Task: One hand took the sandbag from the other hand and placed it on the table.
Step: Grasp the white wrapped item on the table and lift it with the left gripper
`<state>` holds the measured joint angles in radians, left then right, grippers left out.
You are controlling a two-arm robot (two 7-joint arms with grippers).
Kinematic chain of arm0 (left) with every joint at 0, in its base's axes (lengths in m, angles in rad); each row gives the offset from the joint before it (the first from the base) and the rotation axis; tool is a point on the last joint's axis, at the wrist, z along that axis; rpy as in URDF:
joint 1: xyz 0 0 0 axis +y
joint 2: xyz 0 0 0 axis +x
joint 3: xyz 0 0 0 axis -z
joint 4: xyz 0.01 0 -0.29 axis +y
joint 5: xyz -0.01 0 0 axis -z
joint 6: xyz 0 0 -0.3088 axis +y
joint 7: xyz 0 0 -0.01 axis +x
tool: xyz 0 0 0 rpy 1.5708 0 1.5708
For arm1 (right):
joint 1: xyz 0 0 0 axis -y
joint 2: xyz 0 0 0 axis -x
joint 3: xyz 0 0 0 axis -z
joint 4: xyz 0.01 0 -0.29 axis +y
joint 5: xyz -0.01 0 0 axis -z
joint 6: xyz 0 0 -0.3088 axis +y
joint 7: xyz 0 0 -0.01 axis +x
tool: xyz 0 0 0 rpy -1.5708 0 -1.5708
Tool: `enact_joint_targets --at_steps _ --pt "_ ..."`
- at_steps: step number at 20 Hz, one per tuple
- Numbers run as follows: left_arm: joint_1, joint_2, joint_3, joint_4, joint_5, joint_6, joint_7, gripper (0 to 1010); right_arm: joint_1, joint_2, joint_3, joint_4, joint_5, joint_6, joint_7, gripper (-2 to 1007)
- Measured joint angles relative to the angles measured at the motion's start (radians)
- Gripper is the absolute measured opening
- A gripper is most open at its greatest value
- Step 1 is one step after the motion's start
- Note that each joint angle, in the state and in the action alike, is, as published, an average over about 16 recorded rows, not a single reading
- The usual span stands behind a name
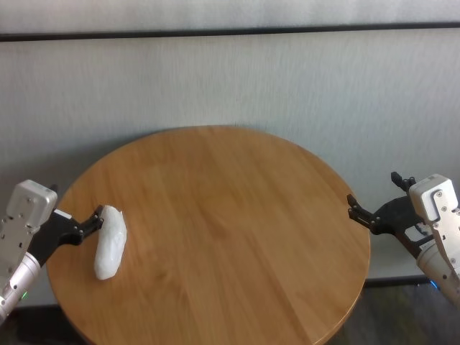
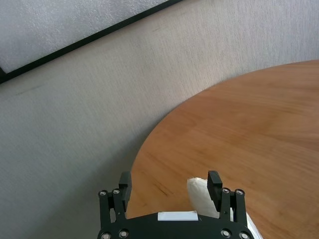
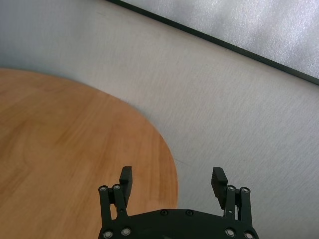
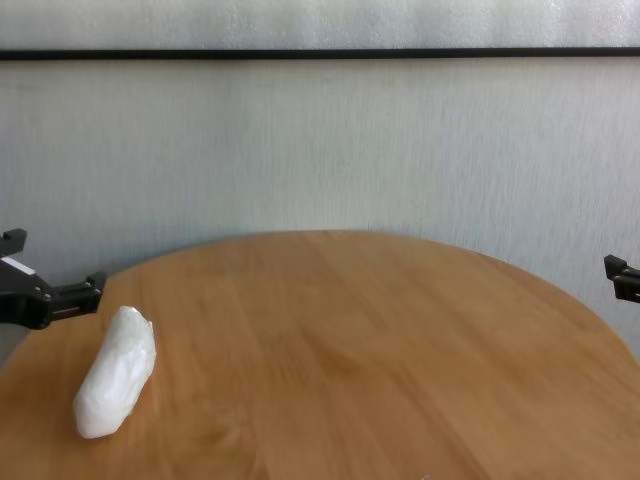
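The sandbag [image 1: 110,242] [image 4: 115,372], a white oblong pouch, lies flat on the round wooden table [image 1: 230,215] near its left edge. My left gripper [image 1: 86,219] [image 2: 169,184] hovers open at that edge, holding nothing. In the left wrist view the sandbag's [image 2: 201,195] far end sits just inside one of the fingers [image 2: 215,183]; I cannot tell whether they touch. My right gripper [image 1: 374,192] [image 3: 172,179] is open and empty, just beyond the table's right edge [image 3: 169,174].
A pale grey textured wall [image 1: 230,79] with a dark horizontal strip [image 1: 230,31] rises behind the table. Bare wood [image 4: 380,340] spans the table's middle and right. Only a finger of the right gripper [image 4: 615,272] shows in the chest view.
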<state>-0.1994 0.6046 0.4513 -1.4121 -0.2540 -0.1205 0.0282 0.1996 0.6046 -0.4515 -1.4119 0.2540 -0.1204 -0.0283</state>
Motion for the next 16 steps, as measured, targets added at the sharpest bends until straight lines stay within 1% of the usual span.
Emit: enact_joint_targets --at_steps 16 --pt "0.000 0.000 0.000 0.000 0.000 0.000 0.000 1001 0.000 0.000 0.000 0.000 0.000 0.000 0.000 1001"
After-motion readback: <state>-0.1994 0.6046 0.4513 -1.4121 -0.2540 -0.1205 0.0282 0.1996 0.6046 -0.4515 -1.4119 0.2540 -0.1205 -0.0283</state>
